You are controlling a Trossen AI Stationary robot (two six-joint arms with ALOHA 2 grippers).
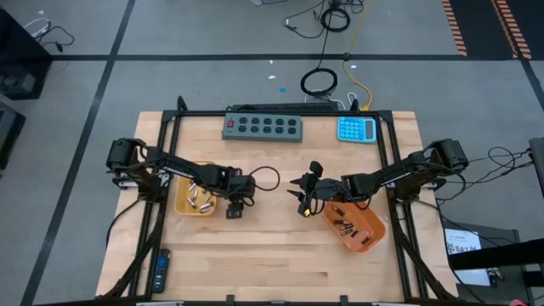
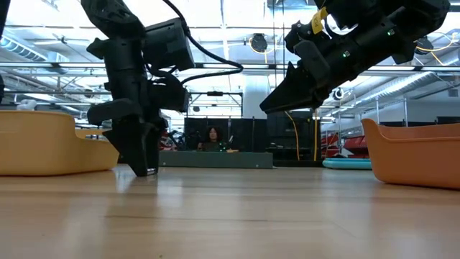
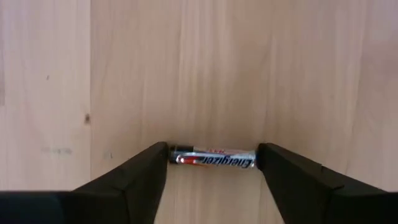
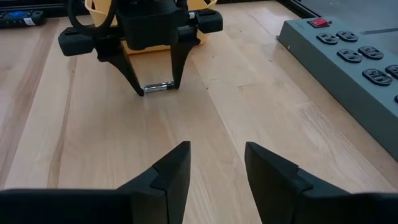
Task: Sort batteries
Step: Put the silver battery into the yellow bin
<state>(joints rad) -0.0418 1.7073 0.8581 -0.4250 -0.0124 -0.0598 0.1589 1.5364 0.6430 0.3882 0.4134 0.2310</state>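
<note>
Two dark jointed arms, black looping cables, wedge-shaped black fingers [image 4: 174, 171]

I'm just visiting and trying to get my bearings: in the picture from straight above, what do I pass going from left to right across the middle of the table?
Left yellow tray with silver batteries → left gripper, open over a battery → right gripper, open above bare wood → right orange tray with dark batteries.
</note>
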